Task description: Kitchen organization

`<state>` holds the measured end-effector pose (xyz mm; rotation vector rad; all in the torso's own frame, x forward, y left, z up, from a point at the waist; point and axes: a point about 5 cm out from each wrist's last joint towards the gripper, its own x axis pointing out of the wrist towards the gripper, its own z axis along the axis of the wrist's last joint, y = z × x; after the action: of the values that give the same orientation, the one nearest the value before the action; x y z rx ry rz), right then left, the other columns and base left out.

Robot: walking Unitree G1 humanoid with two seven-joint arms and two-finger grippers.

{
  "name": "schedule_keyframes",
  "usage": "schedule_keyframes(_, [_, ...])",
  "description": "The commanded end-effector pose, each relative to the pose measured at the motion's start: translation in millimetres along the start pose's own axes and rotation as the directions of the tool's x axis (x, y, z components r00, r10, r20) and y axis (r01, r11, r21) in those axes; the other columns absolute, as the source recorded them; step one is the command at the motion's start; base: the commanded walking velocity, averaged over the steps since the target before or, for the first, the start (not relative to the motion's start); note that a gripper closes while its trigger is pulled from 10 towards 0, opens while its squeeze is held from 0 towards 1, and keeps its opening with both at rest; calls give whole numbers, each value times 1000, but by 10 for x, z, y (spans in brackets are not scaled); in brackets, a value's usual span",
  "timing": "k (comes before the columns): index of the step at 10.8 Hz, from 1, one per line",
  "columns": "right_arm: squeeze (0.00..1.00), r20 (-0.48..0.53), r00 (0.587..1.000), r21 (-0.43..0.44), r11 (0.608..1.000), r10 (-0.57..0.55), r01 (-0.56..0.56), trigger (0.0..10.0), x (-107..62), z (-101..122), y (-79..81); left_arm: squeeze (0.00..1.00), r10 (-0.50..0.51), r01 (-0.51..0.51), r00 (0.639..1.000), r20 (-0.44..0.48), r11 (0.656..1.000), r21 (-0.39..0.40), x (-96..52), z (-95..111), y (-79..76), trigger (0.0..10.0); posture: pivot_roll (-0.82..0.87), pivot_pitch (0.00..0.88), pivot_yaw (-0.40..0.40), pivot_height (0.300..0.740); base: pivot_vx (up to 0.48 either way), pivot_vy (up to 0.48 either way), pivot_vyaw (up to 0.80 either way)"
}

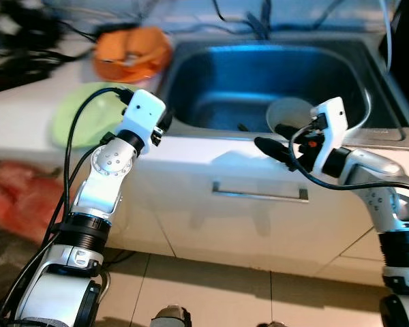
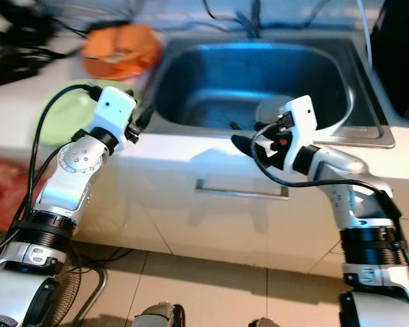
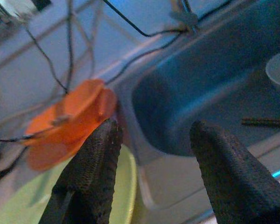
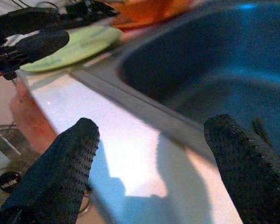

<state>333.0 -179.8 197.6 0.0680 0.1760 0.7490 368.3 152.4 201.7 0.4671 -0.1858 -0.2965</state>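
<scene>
A pale plate (image 1: pixel 291 112) lay in the stainless sink (image 1: pixel 211 65), towards its right side, with thin dark sticks (image 3: pixel 263 122) beside it on the basin floor. The right gripper (image 1: pixel 271 138) was held at the sink's front edge, jaws spread and empty, with the plate just beyond; it seemed the nearer arm. The left gripper (image 3: pixel 151 168), also spread and empty, was poised by a green plate (image 1: pixel 88 112) on the counter, an orange dish (image 1: pixel 131 53) behind it.

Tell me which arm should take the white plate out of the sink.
Probably the right: the right end effector, open, hangs over the sink's front rim beside the white plate. The left end effector sits over the green plate.
</scene>
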Motion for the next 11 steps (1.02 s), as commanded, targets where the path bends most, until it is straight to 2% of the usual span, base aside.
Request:
schedule_keyframes(1, [0, 34, 999, -14, 1000, 5, -4, 10000, 2, 71, 29, 0, 24, -25, 1000, 18, 1000, 15, -20, 26, 40, 10000, 47, 69, 94, 740, 0, 0, 0])
schedule_keyframes(3, [0, 99, 995, -18, 1000, 10, -8, 10000, 6, 136, 66, 0, 51, -52, 998, 27, 998, 20, -13, 46, 55, 10000, 45, 68, 93, 740, 0, 0, 0])
schedule_keyframes(6, [0, 116, 993, -24, 1000, 7, -4, 10000, 5, 162, 62, 0, 66, -66, 997, 27, 998, 17, -11, 44, 66, 10000, 43, 69, 91, 740, 0, 0, 800])
schedule_keyframes(8, [0, 152, 988, -11, 999, -41, 44, 10000, 6, 216, 32, 0, 112, -111, 989, 94, 994, -15, -23, 153, 134, 10000, 43, 69, 89, 740, 0, 0, 0])
schedule_keyframes(10, [0, 278, 953, -74, 986, -123, 149, 10000, -24, 386, 21, 0, 143, -137, 974, 173, 990, -45, -61, 271, 140, 10000, 43, 65, 85, 740, 0, 0, 0])
schedule_keyframes(11, [0, 379, 906, -73, 970, -189, 233, 10000, -50, 499, 43, 0, 170, -150, 952, 256, 984, -96, -129, 376, 81, 10000, 41, 59, 84, 740, 0, 0, 0])
